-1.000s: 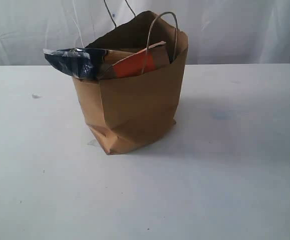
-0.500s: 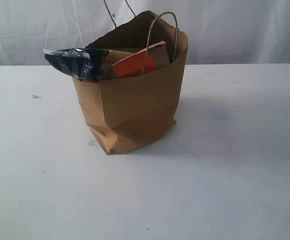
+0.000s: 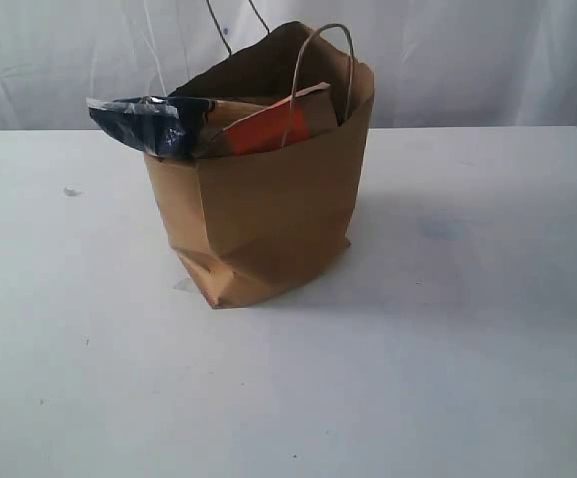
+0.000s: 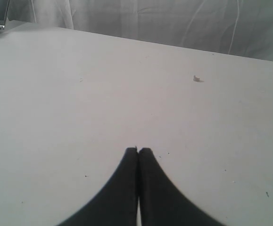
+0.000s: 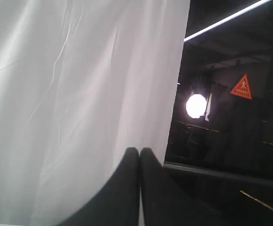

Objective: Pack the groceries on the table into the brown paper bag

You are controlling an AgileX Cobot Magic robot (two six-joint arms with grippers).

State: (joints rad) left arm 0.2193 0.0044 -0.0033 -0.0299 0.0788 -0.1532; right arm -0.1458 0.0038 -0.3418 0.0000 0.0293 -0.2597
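The brown paper bag [image 3: 268,219] stands on the bench [image 3: 467,349], with the pasta packet [image 3: 141,119] and the orange-label pouch [image 3: 273,127] sticking out. The left hand [image 4: 137,150] and the right hand [image 5: 139,150] are apart.

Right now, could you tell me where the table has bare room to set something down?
The table is bare in front of the brown paper bag and to its right; left holds only a crumb. Its mouth is crowded: dark pasta packet and orange-labelled pouch stick out.
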